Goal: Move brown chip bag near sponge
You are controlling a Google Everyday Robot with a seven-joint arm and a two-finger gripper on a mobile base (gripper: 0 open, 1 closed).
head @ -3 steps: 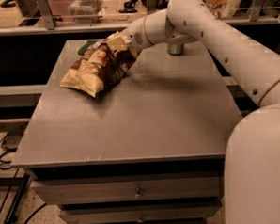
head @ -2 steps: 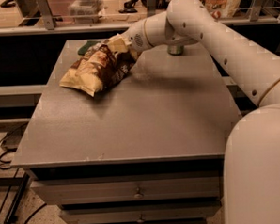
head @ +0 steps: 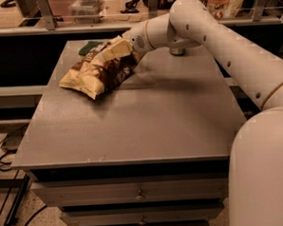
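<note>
The brown chip bag (head: 97, 69), dark brown and pale yellow, lies on the grey table (head: 146, 114) at its far left. My gripper (head: 115, 48) reaches from the right onto the bag's upper right end and is open. The sponge (head: 89, 47) shows only as a dark green patch just behind the bag, at the table's far left edge; most of it is hidden by the bag. The bag's top edge lies right next to it.
A can (head: 177, 50) stands at the far right of the table, mostly hidden behind my arm. My white arm (head: 233, 57) spans the table's right side. Drawers (head: 139, 197) sit below the front edge. Cables lie on the floor at the left.
The gripper and the chip bag have barely moved. The gripper has opened.
</note>
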